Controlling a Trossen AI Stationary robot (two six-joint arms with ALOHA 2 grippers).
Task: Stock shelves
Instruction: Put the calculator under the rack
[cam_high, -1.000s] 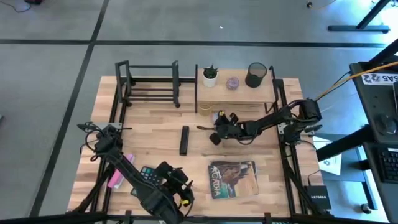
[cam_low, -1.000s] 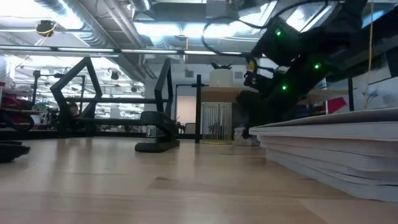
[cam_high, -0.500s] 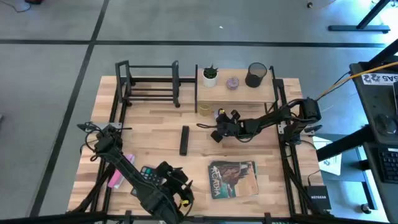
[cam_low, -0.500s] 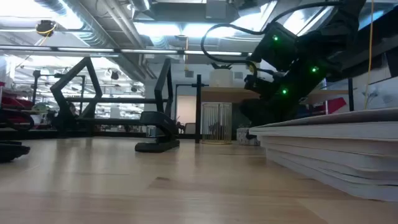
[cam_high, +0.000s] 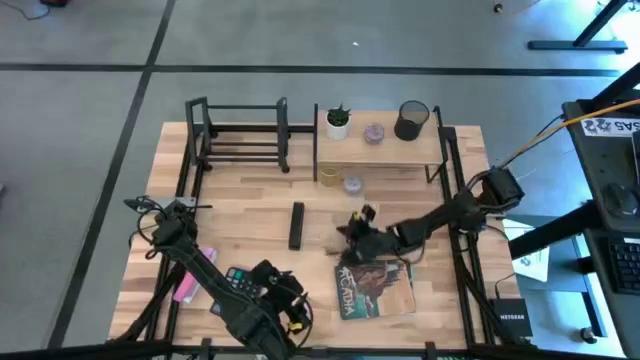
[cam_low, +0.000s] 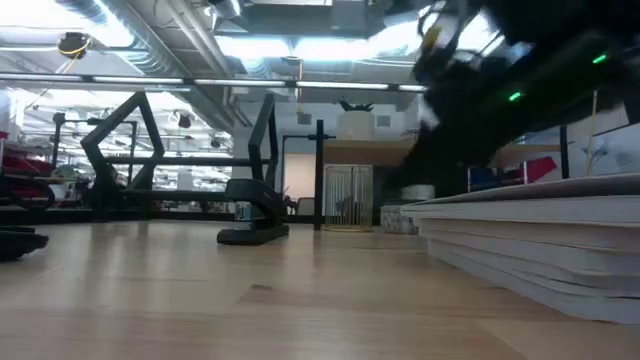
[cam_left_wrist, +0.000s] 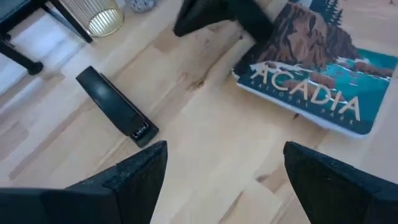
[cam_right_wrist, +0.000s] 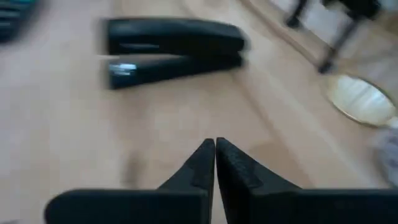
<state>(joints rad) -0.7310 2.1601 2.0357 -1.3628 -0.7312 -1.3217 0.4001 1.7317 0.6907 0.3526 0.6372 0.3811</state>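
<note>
Up at the table's far edge: the shelves, side by side. On the left, a low black metal-bar rack (cam_high: 238, 135), open frame with upright ends and thin rails between them, long axis running left to right along the far edge. Just to its right, a small two-level shelf (cam_high: 378, 140) of light wood boards on thin black posts, likewise lying lengthwise along that edge, open front facing the arms. On its top board: a small potted plant (cam_high: 339, 122), a little purple thing (cam_high: 374, 132), a black mesh cup (cam_high: 411, 119). Below it, a gold wire cup (cam_high: 329, 175) and a small greyish item (cam_high: 352, 184).

Nearer the middle, a black stapler (cam_high: 296, 225), long axis pointing toward the shelves. Right gripper (cam_right_wrist: 215, 155) with fingertips pressed together on nothing, over bare wood at the far-left corner of an Acadia book (cam_high: 375, 287). Left gripper (cam_left_wrist: 221, 168) at the near-left, beside a calculator (cam_high: 238, 281), fingers spread wide apart and empty.
</note>
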